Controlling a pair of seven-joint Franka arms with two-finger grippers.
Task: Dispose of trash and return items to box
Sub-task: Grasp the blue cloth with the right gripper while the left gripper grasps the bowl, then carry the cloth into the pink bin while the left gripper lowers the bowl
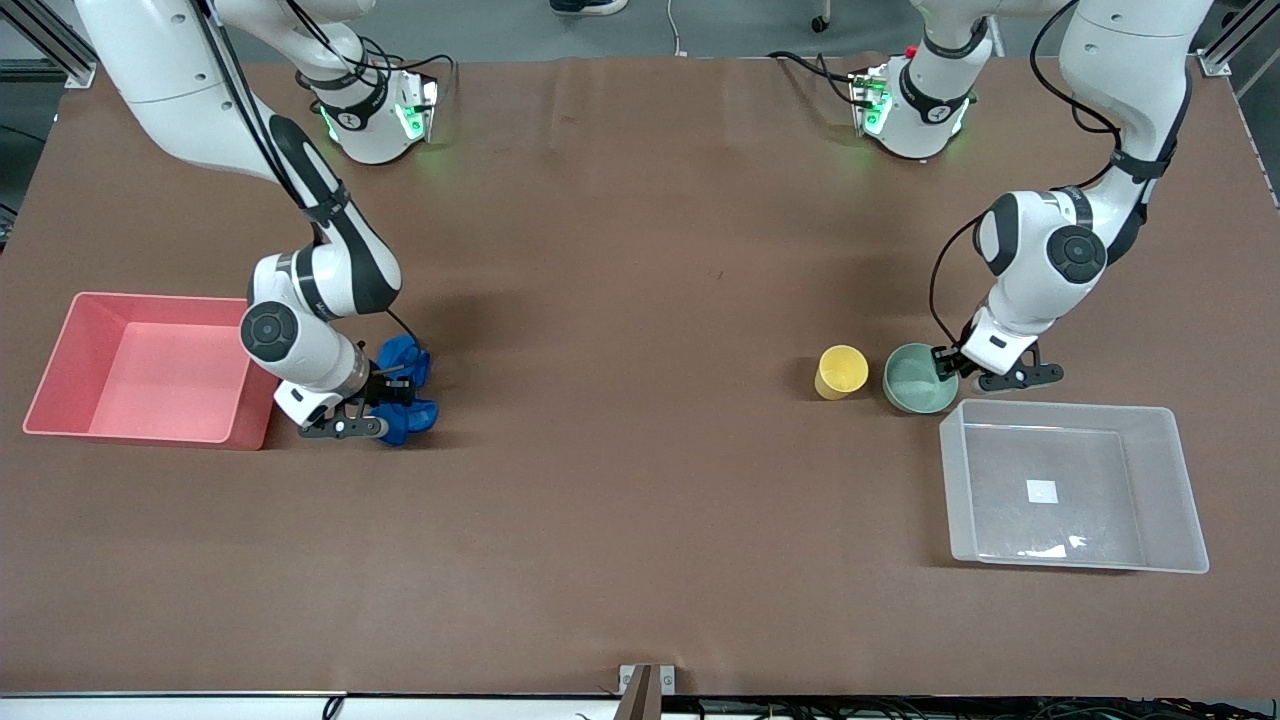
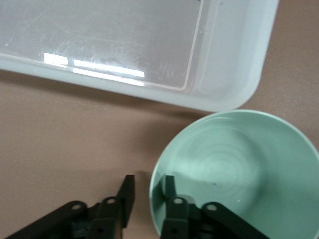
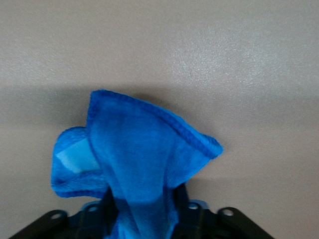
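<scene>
While the right gripper (image 1: 385,398) closes around the crumpled bright blue cloth (image 1: 407,390) low over the table beside the pink bin (image 1: 60,355), folds bunch up between its fingers. The left gripper (image 1: 945,365) is closing on the rim of the pale mint-green bowl (image 1: 915,380), one finger inside and one outside. Beside it are the yellow cup (image 1: 841,371) and the clear box (image 1: 1165,490).

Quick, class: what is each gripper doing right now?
Left gripper: closing on the green bowl's rim, one finger inside, one outside.
Right gripper: closing on the blue cloth.
</scene>
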